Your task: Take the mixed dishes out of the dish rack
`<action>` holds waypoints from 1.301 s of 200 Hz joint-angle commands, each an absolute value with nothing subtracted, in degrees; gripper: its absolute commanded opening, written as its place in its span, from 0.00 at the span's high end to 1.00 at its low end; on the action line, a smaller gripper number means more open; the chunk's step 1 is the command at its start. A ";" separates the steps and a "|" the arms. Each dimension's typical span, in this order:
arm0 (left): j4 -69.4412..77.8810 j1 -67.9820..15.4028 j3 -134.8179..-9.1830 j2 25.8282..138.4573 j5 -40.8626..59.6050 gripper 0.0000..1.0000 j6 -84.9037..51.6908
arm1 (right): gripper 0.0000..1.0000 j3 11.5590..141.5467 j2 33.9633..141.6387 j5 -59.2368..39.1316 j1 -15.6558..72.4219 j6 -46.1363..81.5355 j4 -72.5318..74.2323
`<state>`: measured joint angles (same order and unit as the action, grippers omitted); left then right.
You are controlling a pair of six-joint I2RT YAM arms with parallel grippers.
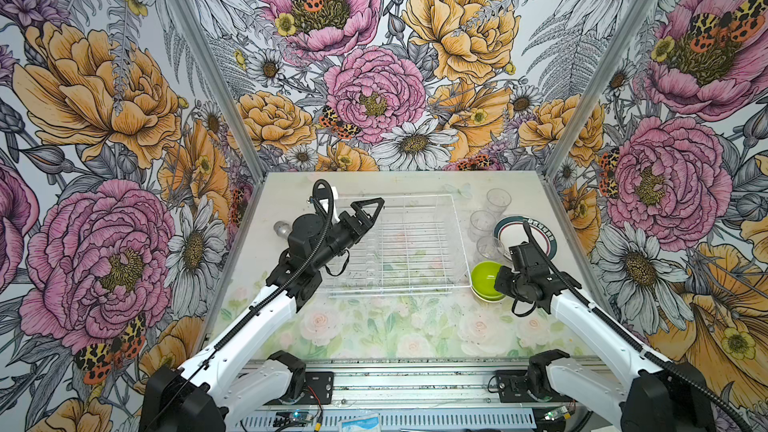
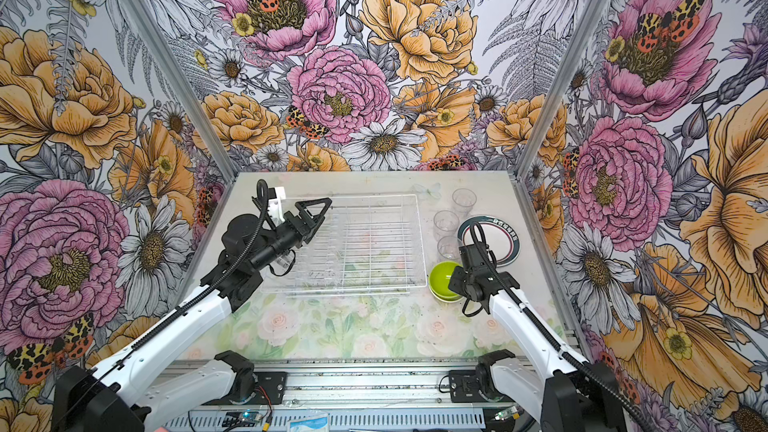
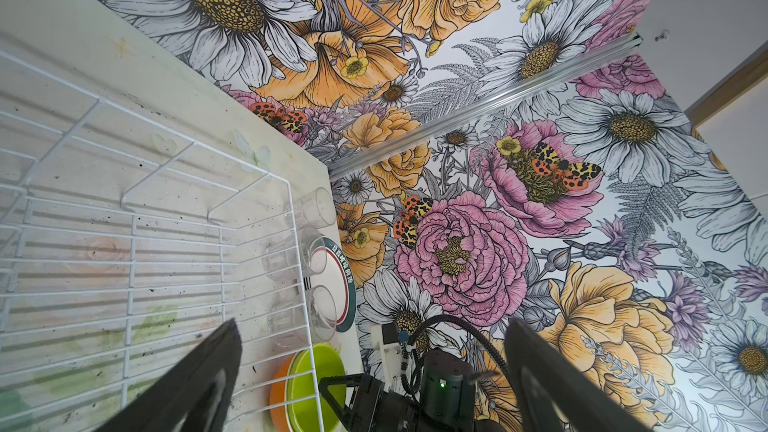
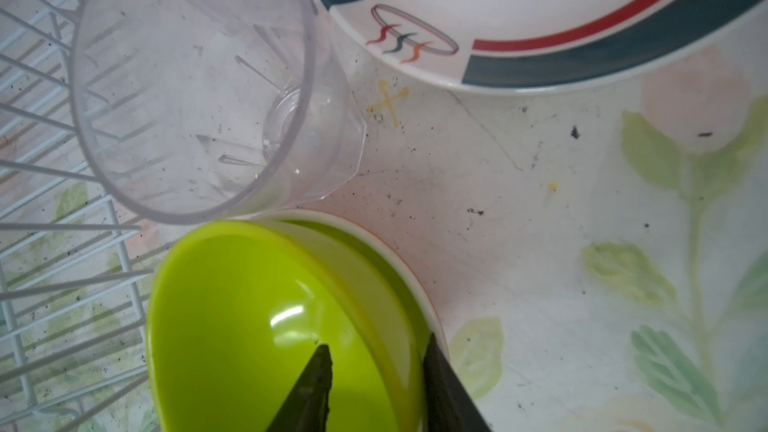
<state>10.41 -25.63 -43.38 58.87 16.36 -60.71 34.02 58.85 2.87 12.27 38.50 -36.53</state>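
1. Right gripper (image 4: 378,347), closest in the right wrist view, straddles the lime-green bowl (image 4: 249,326) at its rim, jaws parted; whether either finger touches the wall is hard to judge.
2. That bowl nests in the orange bowl (image 3: 278,392), at the lower right of the dish rack (image 1: 399,238) in both top views.
3. Three clear tumblers (image 1: 482,222) and a dark-rimmed plate (image 1: 509,234) sit right of the rack.
4. Left gripper (image 3: 372,328) hangs over the rack's upper-left corner, jaws spread wide and empty.

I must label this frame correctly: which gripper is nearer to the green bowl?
Right. The right gripper straddles the rim of the green bowl, jaws apart. The left gripper is open over the far left part of the rack.
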 commanded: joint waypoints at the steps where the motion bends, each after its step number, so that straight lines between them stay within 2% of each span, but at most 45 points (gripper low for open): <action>1: 11.39 -25.09 -42.58 58.08 16.26 0.01 -60.56 | 0.54 35.34 56.30 5.21 11.86 38.23 -36.16; 32: 8.63 -25.05 -43.95 57.71 14.89 0.01 -56.72 | 0.30 36.10 51.38 9.05 11.68 37.33 -36.10; 70: 1.87 -23.30 -45.46 55.81 8.97 0.01 -47.44 | 0.17 38.59 44.80 16.83 11.53 33.07 -35.02; 89: -0.59 -20.90 -44.75 53.55 3.79 0.01 -40.56 | 0.15 38.45 42.19 20.53 11.50 28.70 -30.31; 122: -3.23 -16.79 -39.91 47.88 -14.42 0.02 -30.12 | 0.14 34.28 40.26 30.30 10.78 21.19 -17.19; 149: -0.81 -11.07 -34.27 46.09 -21.15 0.01 -25.38 | 0.14 28.32 39.94 31.37 8.73 15.19 -2.60; 180: 2.36 -0.38 -29.16 48.10 -18.01 0.01 -26.65 | 0.14 21.58 41.61 30.68 5.30 11.02 12.58; 215: 10.12 5.55 -23.34 49.66 -19.72 0.01 -24.65 | 0.14 19.22 48.06 29.60 1.85 13.30 19.29; 241: 13.43 11.33 -22.47 53.53 -9.94 0.01 -26.26 | 0.15 19.66 52.35 26.36 -1.17 14.21 20.48; 260: 11.78 12.09 -23.46 55.56 -5.27 0.01 -26.88 | 0.15 19.43 53.84 24.43 -2.47 15.62 20.38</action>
